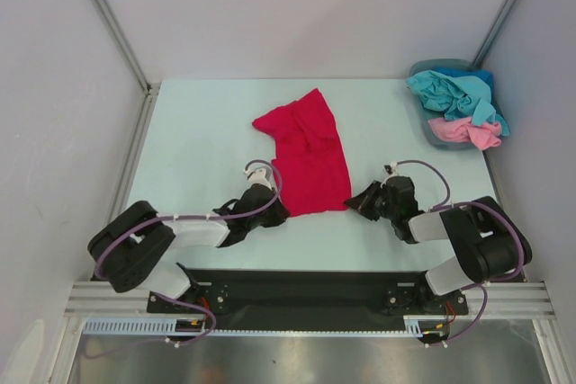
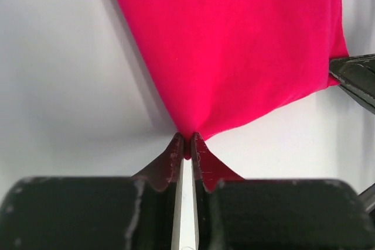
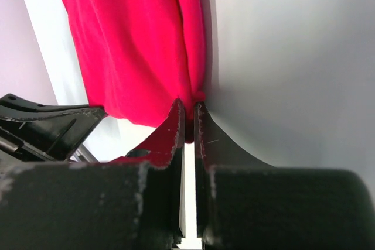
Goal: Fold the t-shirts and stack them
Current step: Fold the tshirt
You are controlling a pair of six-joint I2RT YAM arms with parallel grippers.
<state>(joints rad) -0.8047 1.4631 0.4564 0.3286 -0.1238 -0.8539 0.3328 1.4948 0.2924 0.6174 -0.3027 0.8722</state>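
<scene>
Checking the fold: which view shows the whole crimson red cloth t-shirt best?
Top external: the crimson red cloth t-shirt shows its whole outline there. The wrist views each show only a near corner close up, one pinched in the left gripper, the other in the right gripper.

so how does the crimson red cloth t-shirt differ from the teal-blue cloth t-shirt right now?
The crimson red t-shirt lies spread on the table; the teal-blue t-shirt is bunched in the blue-grey basket. The left gripper and right gripper pinch the red one's near corners; the teal one is untouched. Both are plain cloth.
</scene>
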